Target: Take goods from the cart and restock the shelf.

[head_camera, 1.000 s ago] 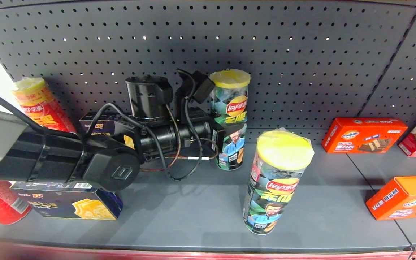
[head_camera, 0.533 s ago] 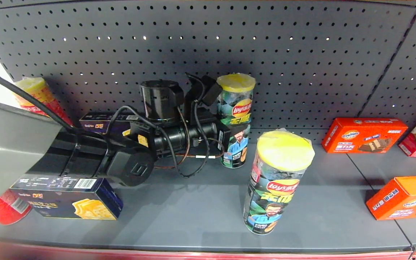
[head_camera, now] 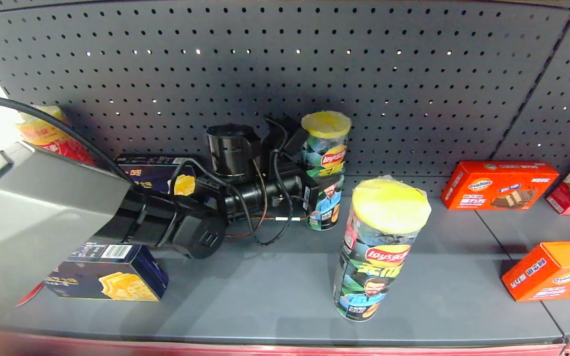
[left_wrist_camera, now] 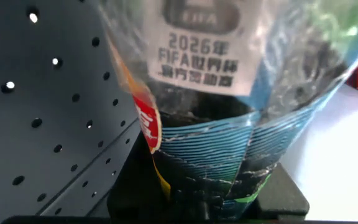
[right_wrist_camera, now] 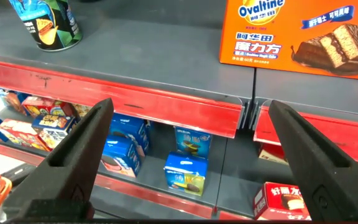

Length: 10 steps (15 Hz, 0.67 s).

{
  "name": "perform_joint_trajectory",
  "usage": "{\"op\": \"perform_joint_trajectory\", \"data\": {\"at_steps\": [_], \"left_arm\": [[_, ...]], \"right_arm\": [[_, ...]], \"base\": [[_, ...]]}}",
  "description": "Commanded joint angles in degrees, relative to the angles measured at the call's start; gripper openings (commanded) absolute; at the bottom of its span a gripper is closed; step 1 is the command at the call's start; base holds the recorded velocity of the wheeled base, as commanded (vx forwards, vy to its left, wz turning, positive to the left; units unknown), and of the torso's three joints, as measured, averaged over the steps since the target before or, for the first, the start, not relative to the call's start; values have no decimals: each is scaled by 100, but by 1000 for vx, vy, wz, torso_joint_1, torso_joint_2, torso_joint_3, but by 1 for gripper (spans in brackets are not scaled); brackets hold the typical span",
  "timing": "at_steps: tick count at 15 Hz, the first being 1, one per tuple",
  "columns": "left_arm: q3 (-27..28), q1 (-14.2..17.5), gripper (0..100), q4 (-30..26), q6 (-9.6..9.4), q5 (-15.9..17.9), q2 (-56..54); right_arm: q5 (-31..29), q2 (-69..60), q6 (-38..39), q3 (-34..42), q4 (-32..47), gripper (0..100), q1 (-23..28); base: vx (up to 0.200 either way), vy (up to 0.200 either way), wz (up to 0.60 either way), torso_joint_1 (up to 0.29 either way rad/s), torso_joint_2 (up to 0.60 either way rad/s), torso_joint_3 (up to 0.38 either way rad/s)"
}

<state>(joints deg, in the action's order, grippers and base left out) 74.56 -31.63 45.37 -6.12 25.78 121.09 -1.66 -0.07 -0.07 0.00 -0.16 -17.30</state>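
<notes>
While the left arm (head_camera: 166,222) lies stretched over the shelf (head_camera: 265,296), the left jaws pinch the rear chips can (head_camera: 329,155) from both sides, around the middle of its body. You see this can upright, just in front of the pegboard wall (head_camera: 413,89). I cannot tell if its base touches the shelf.

The front chips can (head_camera: 381,247) stands upright nearer to the shelf's front edge, apart from the rear one. A blue cracker box (head_camera: 117,277) lies under the arm, and two orange boxes (head_camera: 500,183) lie at the right side.

The left wrist view gives you what the head view hides. The wrapper of the rear chips can (left_wrist_camera: 229,112) is very close to the camera, with dark jaw parts on each side of it low in the view and the pegboard wall (left_wrist_camera: 42,124) just beside it.

In the right wrist view the right jaws are spread wide with nothing between them. They hang in front of the shelf's red front edge (right_wrist_camera: 135,93). Here you also see the foot of the front chips can (right_wrist_camera: 45,25), an orange box (right_wrist_camera: 297,31), and blue packs (right_wrist_camera: 185,168) on a lower shelf.
</notes>
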Motion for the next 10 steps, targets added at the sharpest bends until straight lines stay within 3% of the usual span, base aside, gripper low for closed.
{"op": "perform_joint_trajectory", "data": {"at_steps": [1, 7, 10], "left_arm": [[15, -1, 100, -2, -3, -3, 99], [-64, -36, 100, 200, 6, -38, 46], [-679, -45, 100, 200, -38, -223, -516]], "right_arm": [[-1, 7, -1, 0, -2, 100, -2], [-1, 7, -1, 0, -2, 100, -2], [-1, 7, -10, 0, -2, 100, -2]], "base": [[0, 0, 0, 0, 0, 0], [0, 0, 0, 0, 0, 0], [0, 0, 0, 0, 0, 0]]}}
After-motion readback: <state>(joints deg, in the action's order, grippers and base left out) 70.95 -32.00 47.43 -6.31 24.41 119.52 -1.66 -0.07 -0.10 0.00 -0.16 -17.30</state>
